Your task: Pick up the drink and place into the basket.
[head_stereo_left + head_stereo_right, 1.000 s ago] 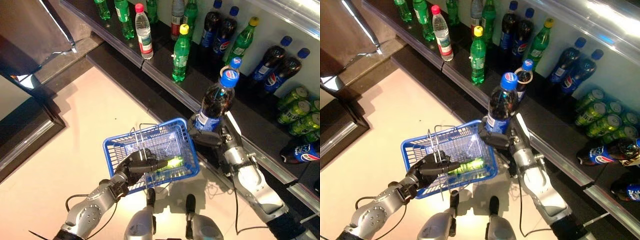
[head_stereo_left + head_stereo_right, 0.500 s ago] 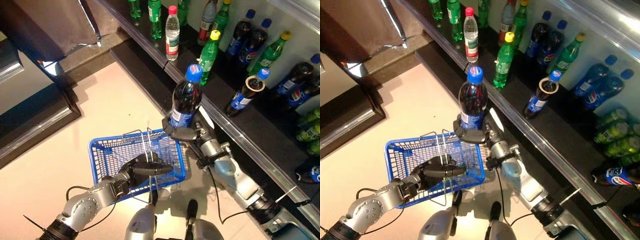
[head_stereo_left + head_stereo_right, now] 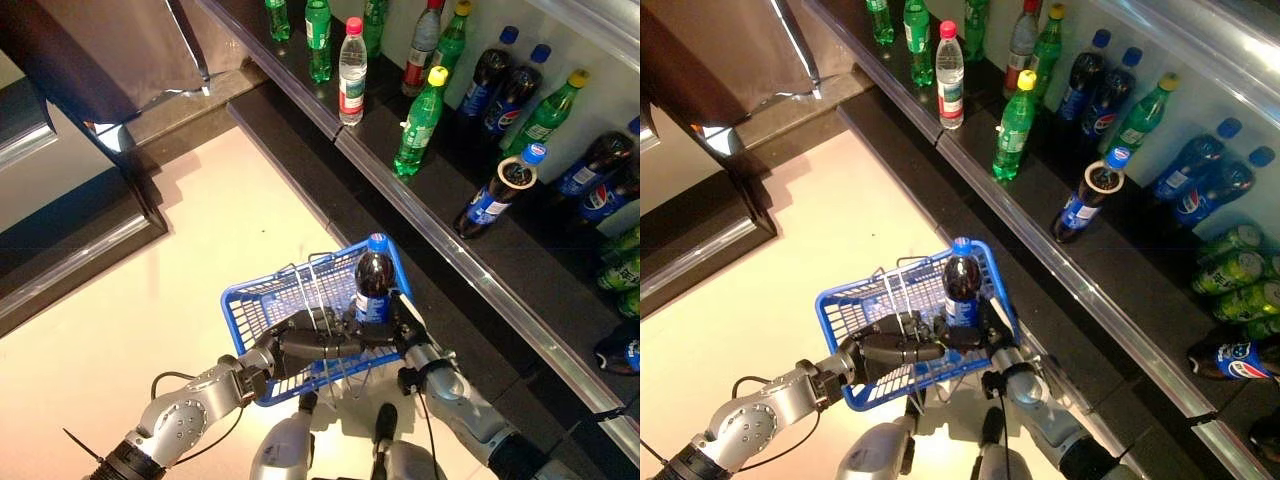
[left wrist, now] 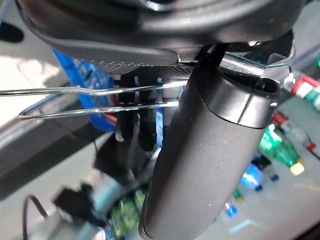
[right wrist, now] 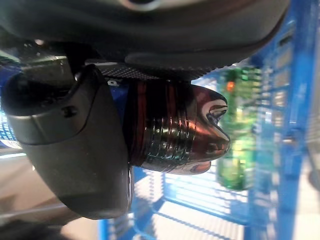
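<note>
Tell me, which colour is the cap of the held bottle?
Blue cap; the left eye view shows it best.

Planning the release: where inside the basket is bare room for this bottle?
The basket has bare mesh on its left half, beyond the wire handles. The right end is crowded: the cola bottle in the right hand, with a green bottle lying beneath.

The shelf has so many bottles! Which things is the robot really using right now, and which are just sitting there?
Using:
- cola bottle, held upright in the right hand, going into the basket
- blue basket, wire handles held by the left hand

Just sitting there:
- green bottle already in the basket
- shelf bottles
- green cans
</note>
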Motion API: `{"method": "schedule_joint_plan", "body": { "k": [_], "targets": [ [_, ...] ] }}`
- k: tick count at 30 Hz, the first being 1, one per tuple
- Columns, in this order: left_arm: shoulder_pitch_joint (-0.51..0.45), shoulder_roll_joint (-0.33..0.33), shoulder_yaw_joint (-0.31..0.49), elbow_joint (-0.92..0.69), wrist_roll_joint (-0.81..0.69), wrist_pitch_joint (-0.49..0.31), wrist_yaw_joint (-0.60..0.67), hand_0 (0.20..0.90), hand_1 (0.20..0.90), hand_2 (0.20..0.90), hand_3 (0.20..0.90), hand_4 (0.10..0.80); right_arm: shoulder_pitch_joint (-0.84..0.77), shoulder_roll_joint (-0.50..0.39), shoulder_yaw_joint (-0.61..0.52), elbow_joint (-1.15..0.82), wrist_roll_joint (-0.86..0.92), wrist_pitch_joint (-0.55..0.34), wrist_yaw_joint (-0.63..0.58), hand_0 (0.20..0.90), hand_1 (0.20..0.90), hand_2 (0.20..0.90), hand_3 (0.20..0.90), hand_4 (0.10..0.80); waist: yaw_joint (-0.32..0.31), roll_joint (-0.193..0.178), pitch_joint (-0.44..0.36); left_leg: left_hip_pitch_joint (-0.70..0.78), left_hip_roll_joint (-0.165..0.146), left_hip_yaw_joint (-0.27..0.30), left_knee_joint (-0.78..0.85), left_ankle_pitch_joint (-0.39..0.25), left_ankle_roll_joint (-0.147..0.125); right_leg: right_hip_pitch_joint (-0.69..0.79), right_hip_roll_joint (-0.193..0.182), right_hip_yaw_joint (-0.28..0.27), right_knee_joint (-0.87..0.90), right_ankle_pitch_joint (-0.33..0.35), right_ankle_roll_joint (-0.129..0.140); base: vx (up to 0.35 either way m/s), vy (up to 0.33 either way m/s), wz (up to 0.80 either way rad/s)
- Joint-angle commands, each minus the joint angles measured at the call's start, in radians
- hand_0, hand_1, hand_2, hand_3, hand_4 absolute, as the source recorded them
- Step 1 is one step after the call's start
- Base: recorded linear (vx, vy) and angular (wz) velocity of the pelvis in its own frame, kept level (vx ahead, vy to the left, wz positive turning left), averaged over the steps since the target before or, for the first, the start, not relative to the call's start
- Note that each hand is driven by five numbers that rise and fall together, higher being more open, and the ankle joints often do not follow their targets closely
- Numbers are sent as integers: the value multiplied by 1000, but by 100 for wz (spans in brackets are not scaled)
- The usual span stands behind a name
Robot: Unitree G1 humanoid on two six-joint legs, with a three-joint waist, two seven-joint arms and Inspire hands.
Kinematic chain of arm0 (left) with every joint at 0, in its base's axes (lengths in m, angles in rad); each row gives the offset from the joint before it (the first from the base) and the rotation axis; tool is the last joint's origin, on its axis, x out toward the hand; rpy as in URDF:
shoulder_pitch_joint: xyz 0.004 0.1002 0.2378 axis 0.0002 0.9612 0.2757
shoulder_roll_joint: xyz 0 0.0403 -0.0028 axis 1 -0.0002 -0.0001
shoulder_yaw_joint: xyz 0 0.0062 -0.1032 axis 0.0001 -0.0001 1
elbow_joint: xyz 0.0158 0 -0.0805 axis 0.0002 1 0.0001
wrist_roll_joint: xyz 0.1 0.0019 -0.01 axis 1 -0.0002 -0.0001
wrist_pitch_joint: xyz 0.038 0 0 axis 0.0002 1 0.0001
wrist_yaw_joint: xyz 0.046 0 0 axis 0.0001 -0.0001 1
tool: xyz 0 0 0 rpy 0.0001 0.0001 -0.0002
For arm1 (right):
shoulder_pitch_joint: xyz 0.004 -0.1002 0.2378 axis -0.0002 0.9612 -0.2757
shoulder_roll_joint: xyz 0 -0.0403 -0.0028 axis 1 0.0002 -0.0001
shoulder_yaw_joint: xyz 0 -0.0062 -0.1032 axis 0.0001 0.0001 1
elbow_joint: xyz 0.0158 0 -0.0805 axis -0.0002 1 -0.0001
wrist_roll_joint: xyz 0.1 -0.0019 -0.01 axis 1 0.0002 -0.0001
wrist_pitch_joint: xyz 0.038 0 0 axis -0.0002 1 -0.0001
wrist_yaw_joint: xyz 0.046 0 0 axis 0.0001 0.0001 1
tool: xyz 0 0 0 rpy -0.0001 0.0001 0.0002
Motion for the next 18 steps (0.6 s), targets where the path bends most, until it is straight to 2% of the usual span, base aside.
{"method": "schedule_joint_plan", "body": {
  "k": [1, 10, 15, 18],
  "targets": [
    [-10, -115, -38, -192, -74, -178, -215, 300, 300, 300, 200, 100, -24, 76, 61, 19, -42, -194, 46, 300, 300, 300, 200, 100, -5, 10, -334, 45, 3, 66, -3, -117, -3, -12, -28, -23, -4, -18, 37, 0, 0, 0],
    [-35, -167, -76, -182, -106, -146, -248, 300, 300, 300, 200, 100, -77, 111, 117, 172, -148, -125, 139, 300, 300, 300, 200, 100, 14, 13, -337, 44, -6, 45, -3, -116, -1, -8, -36, -39, -1, -20, 35, 18, 9, 4],
    [-59, -194, -104, -157, -101, -121, -261, 300, 300, 300, 200, 100, -149, 126, 182, 307, -335, 10, 177, 300, 300, 300, 200, 100, 37, 14, -337, 42, -15, 27, -3, -113, 3, -5, -41, -53, 3, -19, 33, 18, 12, 12],
    [-69, -197, -113, -150, -96, -115, -264, 300, 300, 300, 200, 100, -179, 123, 206, 345, -434, 43, 170, 300, 300, 300, 200, 100, 45, 12, -335, 41, -17, 21, -3, -112, 4, -4, -42, -57, 4, -19, 32, 10, 4, 5]
  ]
}}
